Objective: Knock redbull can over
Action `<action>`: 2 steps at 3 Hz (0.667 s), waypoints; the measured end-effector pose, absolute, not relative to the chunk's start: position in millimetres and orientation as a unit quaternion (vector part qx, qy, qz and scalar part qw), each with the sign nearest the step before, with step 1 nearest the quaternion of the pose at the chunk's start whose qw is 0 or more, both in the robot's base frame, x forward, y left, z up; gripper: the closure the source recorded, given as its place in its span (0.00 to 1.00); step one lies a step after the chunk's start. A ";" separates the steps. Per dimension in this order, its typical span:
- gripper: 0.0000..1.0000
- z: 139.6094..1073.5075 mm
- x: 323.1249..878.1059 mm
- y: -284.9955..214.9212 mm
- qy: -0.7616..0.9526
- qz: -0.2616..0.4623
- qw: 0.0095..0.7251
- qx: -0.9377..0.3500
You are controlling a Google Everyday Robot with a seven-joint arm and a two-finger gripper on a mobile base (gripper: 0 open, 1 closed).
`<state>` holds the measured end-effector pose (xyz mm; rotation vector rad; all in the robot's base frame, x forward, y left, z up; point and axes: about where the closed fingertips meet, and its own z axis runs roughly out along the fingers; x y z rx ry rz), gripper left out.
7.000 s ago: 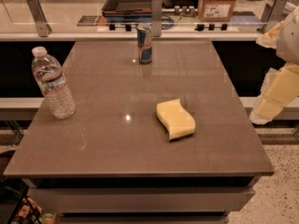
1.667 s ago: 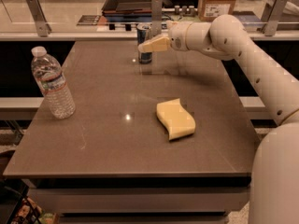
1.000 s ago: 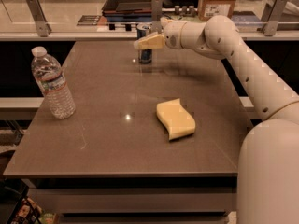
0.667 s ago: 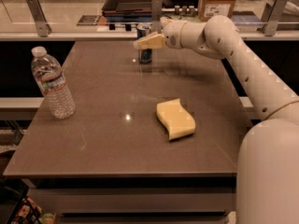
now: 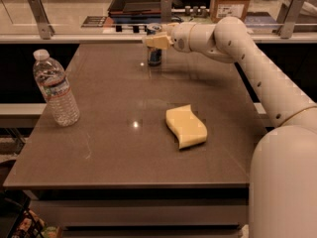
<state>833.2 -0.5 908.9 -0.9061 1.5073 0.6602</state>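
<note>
Standing upright near the far edge of the brown rectangular table (image 5: pixel 114 98), the slim blue-and-silver metal redbull can (image 5: pixel 154 58) has the cream-coloured gripper (image 5: pixel 157 41) across its top; whether that gripper is open or closed I cannot tell.

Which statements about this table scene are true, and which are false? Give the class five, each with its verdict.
1. The redbull can stands upright at the far end of the table. True.
2. The gripper is at the can's upper part. True.
3. The yellow sponge touches the water bottle. False: they are well apart, with the sponge right of centre and the bottle near the left edge.
4. The water bottle lies on its side. False: it stands upright.
5. The sponge lies nearer the camera than the can. True.
</note>
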 end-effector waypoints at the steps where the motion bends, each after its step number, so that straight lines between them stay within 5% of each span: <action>1: 0.65 907.9 833.0 3.2 0.647 0.286 0.589 -0.391; 2: 0.88 907.0 832.9 6.7 0.647 0.287 0.588 -0.392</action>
